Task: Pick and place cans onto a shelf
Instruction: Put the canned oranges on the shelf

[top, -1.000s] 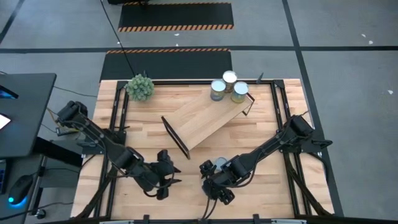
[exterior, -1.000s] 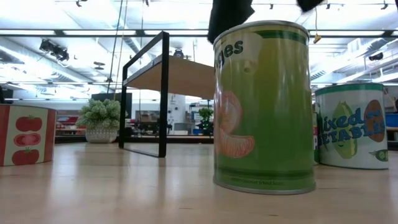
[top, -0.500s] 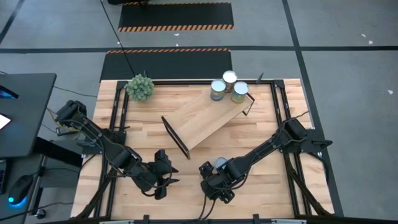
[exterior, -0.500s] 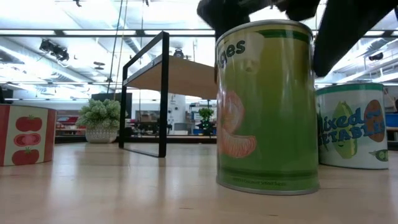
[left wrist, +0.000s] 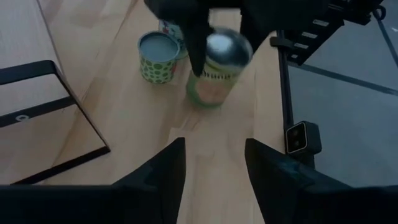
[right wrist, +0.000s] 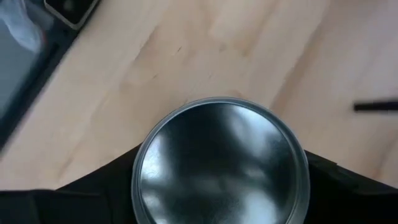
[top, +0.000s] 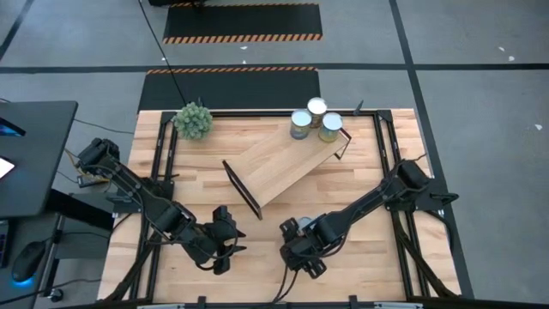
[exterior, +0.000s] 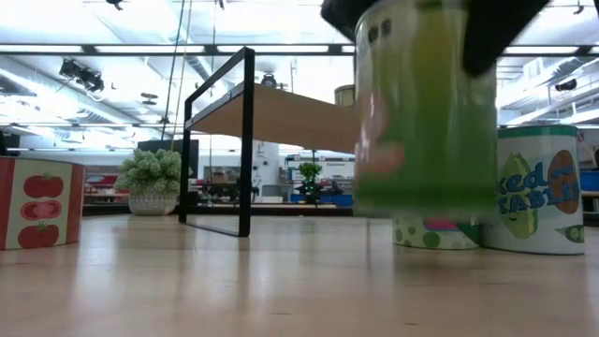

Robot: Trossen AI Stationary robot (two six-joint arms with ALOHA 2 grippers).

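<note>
My right gripper [top: 299, 250] is near the table's front edge, shut on a green can [exterior: 426, 112] that hangs above the tabletop. The can's silver top [right wrist: 221, 168] fills the right wrist view. A green-dotted can [left wrist: 155, 56] and a mixed-vegetables can [exterior: 538, 192] stand on their bases just behind it. The shelf [top: 287, 163] stands aslant mid-table, with three cans [top: 316, 120] upright on its far right end. My left gripper [left wrist: 211, 168] waits open to the left of the green can, nothing between its fingers. My right gripper pinches the green can by its side wall near the top [exterior: 374, 37], one finger [exterior: 496, 37] on each side. The fingers come from above, pointing steeply down. The can hangs about upright, its base clear of the table.
A red-and-white tomato can [exterior: 37, 201] stands at the left in the low view. A spiky green plant ball [top: 193, 120] sits at the far left corner. Black rails [top: 390, 146] run along the table's sides. Bare wood [top: 360, 249] lies right of the gripper.
My right gripper has come down around the green can, its fingers have closed on the can's sides, and it has lifted the can off the table. The can has also shifted a little toward the table's right edge.
</note>
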